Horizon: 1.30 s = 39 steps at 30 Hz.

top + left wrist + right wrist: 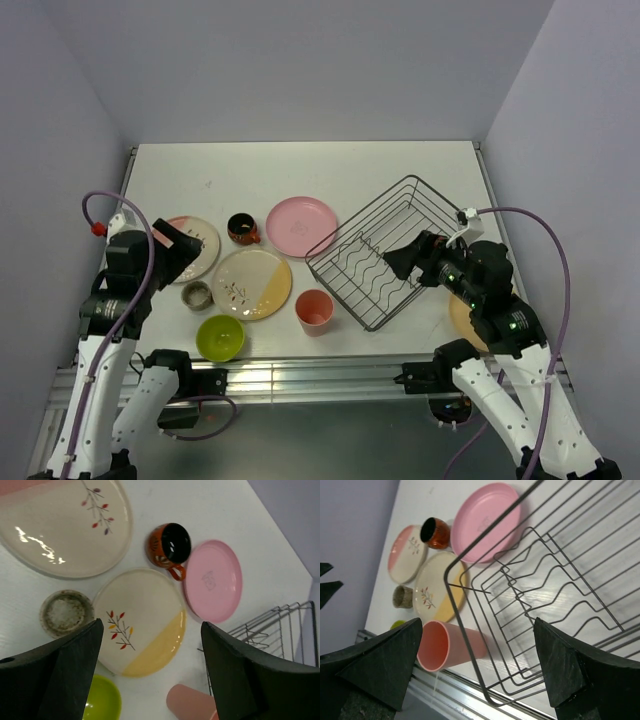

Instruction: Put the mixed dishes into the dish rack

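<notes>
While wide open and empty, right claw (478, 624) over right edge of dish rack (365, 270).

A robot test cell in a lab.

A white table (400, 170) is boxed in on three sides by bare lavender-grey panels (300, 60); two robot arms (115, 290) are mounted on an aluminium rail (320, 380) at its near edge, with purple cables (553, 240) looped from them. A kitchen touch is given only by loose crockery (252, 283) and a black wire dish rack (390, 250) set out on the tabletop.
</notes>
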Tool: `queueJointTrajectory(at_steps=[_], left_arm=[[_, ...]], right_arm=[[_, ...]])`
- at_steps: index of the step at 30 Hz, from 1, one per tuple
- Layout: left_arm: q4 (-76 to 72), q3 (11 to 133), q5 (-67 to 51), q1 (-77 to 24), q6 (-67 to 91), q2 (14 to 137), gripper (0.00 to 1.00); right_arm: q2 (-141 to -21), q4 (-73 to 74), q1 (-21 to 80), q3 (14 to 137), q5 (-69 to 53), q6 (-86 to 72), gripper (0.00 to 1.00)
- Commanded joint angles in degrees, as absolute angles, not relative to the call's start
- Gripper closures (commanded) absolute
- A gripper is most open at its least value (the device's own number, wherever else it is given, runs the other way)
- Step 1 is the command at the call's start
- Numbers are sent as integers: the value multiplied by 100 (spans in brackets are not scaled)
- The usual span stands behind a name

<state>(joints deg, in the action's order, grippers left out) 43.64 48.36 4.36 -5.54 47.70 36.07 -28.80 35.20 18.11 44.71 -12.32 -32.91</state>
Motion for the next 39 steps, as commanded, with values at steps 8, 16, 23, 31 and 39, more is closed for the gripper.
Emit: queueJointTrajectory(at_steps=[8, 16, 23, 31, 39], left_arm=[[5213, 5327, 1321, -562, 5545, 4271, 17], [5430, 5046, 230, -598, 6126, 4877, 25], [5704, 4834, -299, -826, 6275, 4553, 27], [5590, 4623, -107, -2187, 6767, 4938, 39], [6011, 4623, 754, -3655, 7743, 5581, 34]], right_arm=[[-3173, 3692, 1784, 4834, -808, -3041, 0], [-2848, 3630, 1784, 4825, -932, -3067, 0], [-2575, 3507, 1784, 4501, -923, -3164, 0], [-2549, 3410, 1784, 4333, -1028, -3217, 0], [-2356, 3577, 1793, 4368, -923, -3147, 0]])
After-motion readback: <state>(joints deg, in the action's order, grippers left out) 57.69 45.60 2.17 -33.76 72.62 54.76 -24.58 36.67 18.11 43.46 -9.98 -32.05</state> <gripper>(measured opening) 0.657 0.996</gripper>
